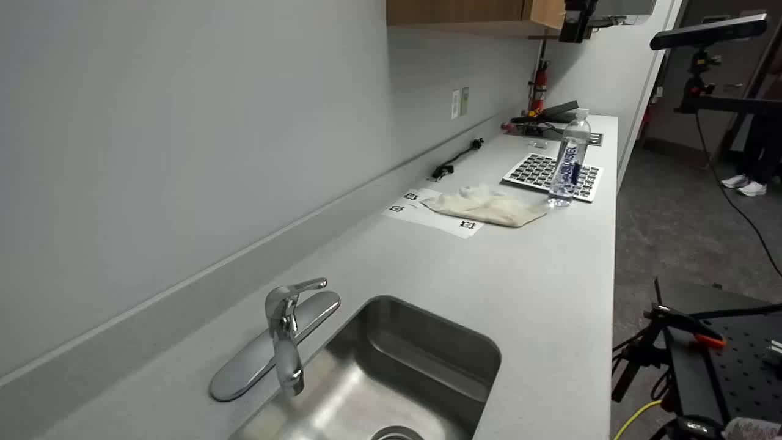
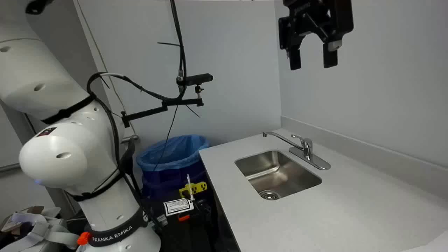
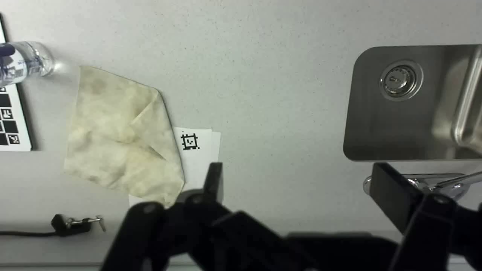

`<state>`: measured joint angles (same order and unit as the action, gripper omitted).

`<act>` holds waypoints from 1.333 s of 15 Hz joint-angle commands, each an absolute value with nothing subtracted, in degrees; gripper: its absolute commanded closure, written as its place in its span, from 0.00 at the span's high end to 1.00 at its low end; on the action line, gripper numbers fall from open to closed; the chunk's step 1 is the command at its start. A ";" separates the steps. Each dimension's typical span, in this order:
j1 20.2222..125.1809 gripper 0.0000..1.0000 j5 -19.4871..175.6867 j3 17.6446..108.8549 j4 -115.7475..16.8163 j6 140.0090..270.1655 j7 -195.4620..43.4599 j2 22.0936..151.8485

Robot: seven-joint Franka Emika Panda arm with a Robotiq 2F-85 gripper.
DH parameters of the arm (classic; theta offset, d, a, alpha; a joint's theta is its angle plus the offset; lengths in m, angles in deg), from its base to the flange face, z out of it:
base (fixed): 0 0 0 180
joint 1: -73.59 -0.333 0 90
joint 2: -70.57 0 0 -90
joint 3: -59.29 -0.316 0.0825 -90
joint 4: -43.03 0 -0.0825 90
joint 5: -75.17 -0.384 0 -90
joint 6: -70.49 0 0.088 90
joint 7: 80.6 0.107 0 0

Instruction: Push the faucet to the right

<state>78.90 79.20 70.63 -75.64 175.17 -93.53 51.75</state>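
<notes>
The faucet (image 1: 281,305) is chrome, with a long thin spout, a short lever on top and an oblong base plate. It stands behind the steel sink (image 1: 421,342). In an exterior view the faucet (image 2: 307,148) has its spout pointing toward the far end of the sink (image 2: 294,180). In the wrist view the faucet (image 3: 457,188) is partly hidden behind one finger, and its spout runs off the right edge. My gripper (image 2: 312,59) is open and empty, high above the counter and apart from the faucet. In the wrist view the gripper (image 3: 301,180) has its fingers wide apart.
A cream cloth (image 1: 486,208) lies over marker sheets on the counter (image 1: 519,269). A water bottle (image 1: 569,162) stands by a patterned board (image 1: 531,171). A clamp with a cable (image 3: 77,224) lies near the wall. A wooden cabinet (image 1: 458,11) hangs above.
</notes>
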 commanded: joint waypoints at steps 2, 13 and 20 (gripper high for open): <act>79.44 1.00 79.02 70.18 -75.50 175.04 -93.68 51.84; 79.44 1.00 79.02 70.18 -75.50 175.04 -93.67 51.84; 78.14 1.00 77.76 69.06 -74.69 176.53 -94.70 55.57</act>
<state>78.70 79.09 69.77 -75.67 175.43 -93.55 53.19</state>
